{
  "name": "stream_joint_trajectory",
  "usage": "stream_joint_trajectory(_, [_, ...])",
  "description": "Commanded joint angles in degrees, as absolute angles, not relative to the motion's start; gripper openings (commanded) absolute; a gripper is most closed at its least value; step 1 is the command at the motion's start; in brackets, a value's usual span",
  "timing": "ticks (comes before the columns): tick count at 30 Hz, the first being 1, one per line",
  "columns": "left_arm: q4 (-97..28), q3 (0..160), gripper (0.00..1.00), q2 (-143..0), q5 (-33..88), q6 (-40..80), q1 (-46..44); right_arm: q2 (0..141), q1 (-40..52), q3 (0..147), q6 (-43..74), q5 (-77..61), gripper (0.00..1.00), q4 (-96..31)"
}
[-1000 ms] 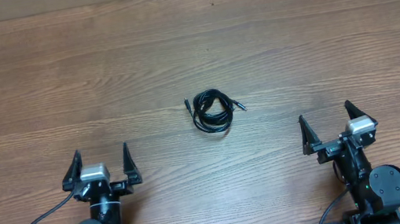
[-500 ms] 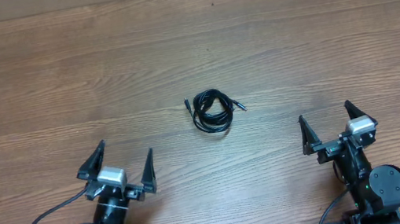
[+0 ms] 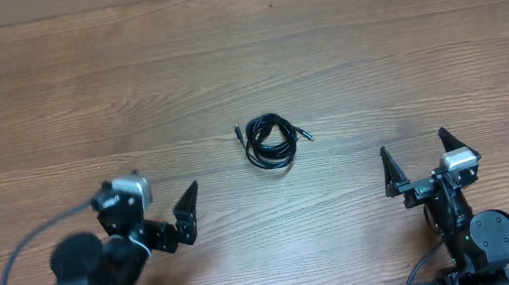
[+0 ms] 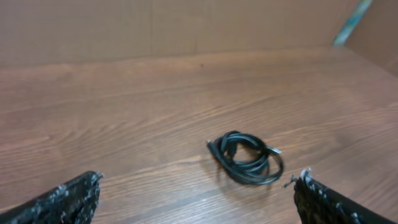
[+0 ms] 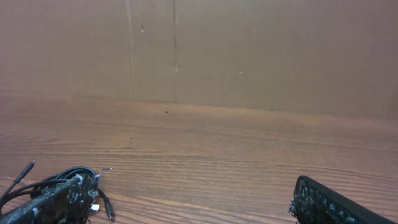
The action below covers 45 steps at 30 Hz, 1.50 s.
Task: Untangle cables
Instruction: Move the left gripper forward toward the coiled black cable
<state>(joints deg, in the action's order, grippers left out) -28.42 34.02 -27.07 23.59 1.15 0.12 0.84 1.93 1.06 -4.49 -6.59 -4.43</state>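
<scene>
Claws first: my left claw (image 3: pixel 152 203) is spread wide with nothing between the fingers, and it sits on a slant, aimed in toward the middle of the table (image 3: pixel 350 37). Through its own camera both black fingertips (image 4: pixel 68 199) sit at the bottom corners, with wood and the coiled cables showing between them. My right claw (image 3: pixel 414 144) is over on the other side, just as wide and just as empty, pointing straight ahead.

Now out past the fingers: the cables (image 3: pixel 270 141) lie in one small black coil, flat on the wood. They're ahead of both claws and roughly between them, touching neither. From the left wrist the coil sits a little right of centre, near that side's fingertip but clear of it. Loops overlap in there, and I can't tell how many cords make it up. One short end pokes out on the left, and another on the right has a pale metal tip. From the right wrist the bundle is low on the left, partly hidden behind a finger.

Further on it's wood grain, then a plain brown wall (image 5: pixel 261 56) at the back.
</scene>
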Motion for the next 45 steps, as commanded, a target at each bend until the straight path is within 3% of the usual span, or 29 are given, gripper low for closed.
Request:
stream_joint_trajectory(1, [-33.4,43.8,1.00,-34.2,27.8,1.7,0.3,0.2,2.2,0.4,-4.6,-6.0,1.00,-4.2])
stream_joint_trajectory(5, [-35.2,47.2,0.99,-39.0,36.1,1.7,0.4,0.2,2.2,0.4,-4.6,-6.0,1.00,-4.2])
stream_joint_trajectory(15, [-31.0,47.1,1.00,-46.3,43.4,4.2,0.4,0.2,2.2,0.4,-4.6,-6.0,1.00,-4.2])
stream_joint_trajectory(27, [-25.6,47.1,1.00,-57.5,42.3,18.0,0.3,0.2,2.2,0.4,-4.6,-6.0,1.00,-4.2])
stream_joint_trajectory(33, [-24.8,47.1,0.92,-61.9,32.0,26.3,-3.4,0.2,2.2,0.4,-4.6,-6.0,1.00,-4.2])
stream_joint_trajectory(39, [-24.8,47.1,0.90,-63.2,14.9,37.9,-13.5,0.2,2.2,0.4,-4.6,-6.0,1.00,-4.2])
stream_joint_trajectory(45, [-25.1,47.1,0.85,-65.5,5.1,49.1,-21.3,0.2,2.2,0.4,-4.6,-6.0,1.00,-4.2])
